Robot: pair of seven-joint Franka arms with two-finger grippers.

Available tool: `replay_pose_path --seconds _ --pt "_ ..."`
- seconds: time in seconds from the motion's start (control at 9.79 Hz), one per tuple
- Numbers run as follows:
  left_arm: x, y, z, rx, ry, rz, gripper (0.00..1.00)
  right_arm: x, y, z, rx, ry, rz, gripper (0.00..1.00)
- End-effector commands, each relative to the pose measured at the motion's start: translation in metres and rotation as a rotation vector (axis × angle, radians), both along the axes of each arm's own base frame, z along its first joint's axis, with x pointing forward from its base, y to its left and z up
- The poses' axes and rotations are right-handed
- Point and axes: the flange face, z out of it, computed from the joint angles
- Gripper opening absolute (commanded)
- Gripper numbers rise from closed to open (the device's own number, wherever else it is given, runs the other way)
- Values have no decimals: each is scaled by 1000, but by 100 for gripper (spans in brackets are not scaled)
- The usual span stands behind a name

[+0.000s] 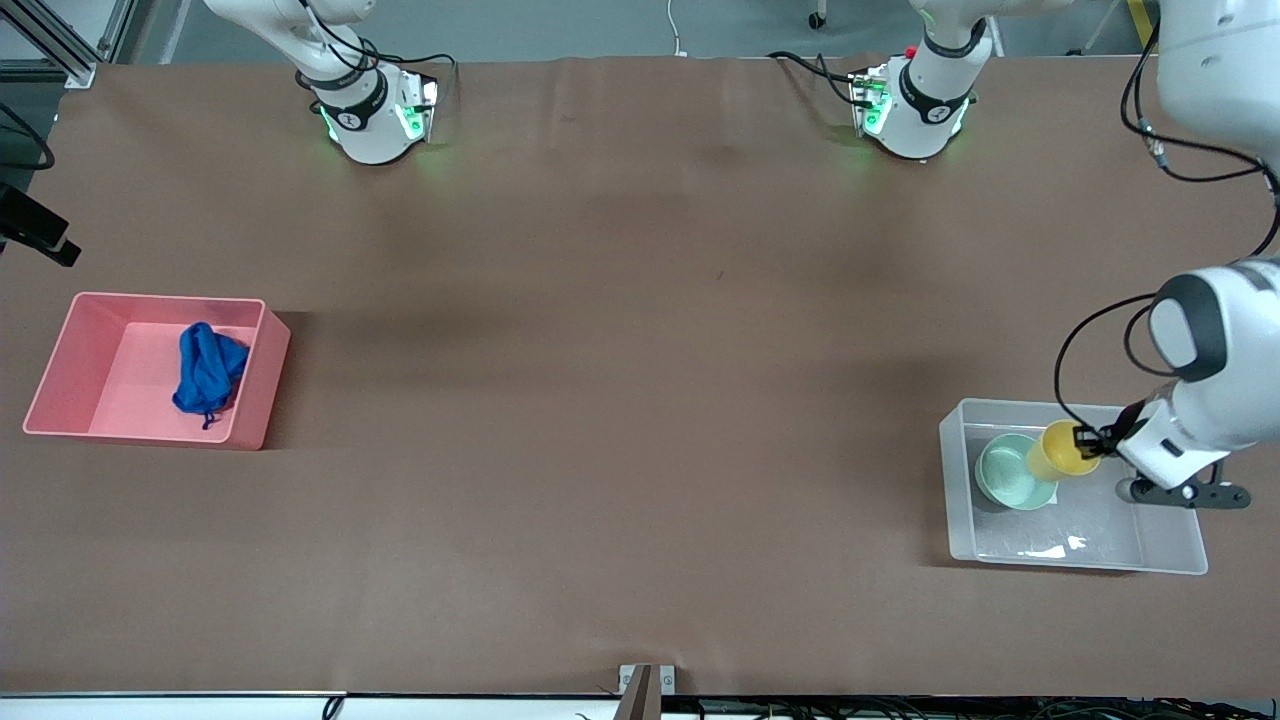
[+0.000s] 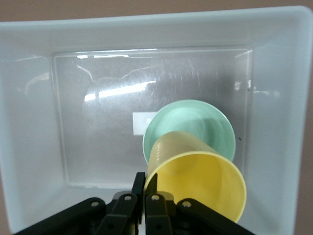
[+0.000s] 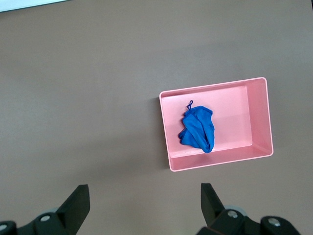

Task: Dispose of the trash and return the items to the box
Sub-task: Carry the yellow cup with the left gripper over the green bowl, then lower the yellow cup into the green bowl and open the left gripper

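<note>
The left tool [image 1: 1092, 439] hangs over the box [image 1: 1180, 560] at the left arm's end of the table [image 1: 620, 400], its fingers [image 2: 138, 188] pinched tight on the rim of the yellow cup [image 1: 1058, 453]. The cup is roughly upright, its mouth toward the wrist camera, and sits just above the green bowl [image 1: 1010, 472], partly overlapping it. From the left wrist the cup [image 2: 200, 178] covers part of the bowl [image 2: 195, 122], which rests upright on the floor of the box [image 2: 29, 98]. I cannot tell whether cup and bowl touch. A small white sticker [image 2: 142, 122] shows on the box's clear bottom, half hidden by the bowl.

At the right arm's end of the table stands the pink bin [image 1: 60, 400], and the blue cloth [image 1: 207, 370] lies inside it, bunched up, with its thin string loop trailing toward the front camera. The right wrist view looks straight down on the same bin [image 3: 261, 117] and cloth [image 3: 198, 129] from high up. The right tool [image 3: 144, 208] hangs above bare table beside the bin, its fingers [image 3: 78, 203] spread wide with nothing between them; that arm waits.
</note>
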Motion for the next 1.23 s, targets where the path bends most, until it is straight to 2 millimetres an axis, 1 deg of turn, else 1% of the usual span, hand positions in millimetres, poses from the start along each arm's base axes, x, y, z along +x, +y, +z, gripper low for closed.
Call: replay_pose_path --seconds 0.0,0.1,0.31,0.41,0.51,0.61,0.72,0.82,0.92,1.02,1.12 --pt "0 7 -30 -25 21 -7 0 1 0 3 -13 -10 -4 100" --pt "1 8 -35 -44 19 -2 0 1 1 2 -9 -12 -2 100" --pt "0 6 -52 -80 18 26 1 2 2 2 -4 -12 -1 100" --pt "-4 6 -64 -82 41 30 1 2 3 3 -4 -14 0 100" --pt "-8 6 -79 -84 65 34 2 2 9 3 -4 -14 11 100" --pt "-8 6 -90 -82 77 34 4 2 11 3 -4 -14 14 100" --pt "-7 6 -90 -82 76 37 18 2 10 3 -4 -12 14 100" --pt "-6 3 -86 -84 70 46 61 2 10 2 -4 -12 14 100" --pt "-4 -2 -78 -82 56 40 93 2 9 3 -6 -14 12 100" --pt "-1 0 -47 -77 13 32 100 2 10 3 -6 -14 14 100" --pt "1 -4 -11 -79 -32 28 100 2 9 3 -6 -14 12 100"
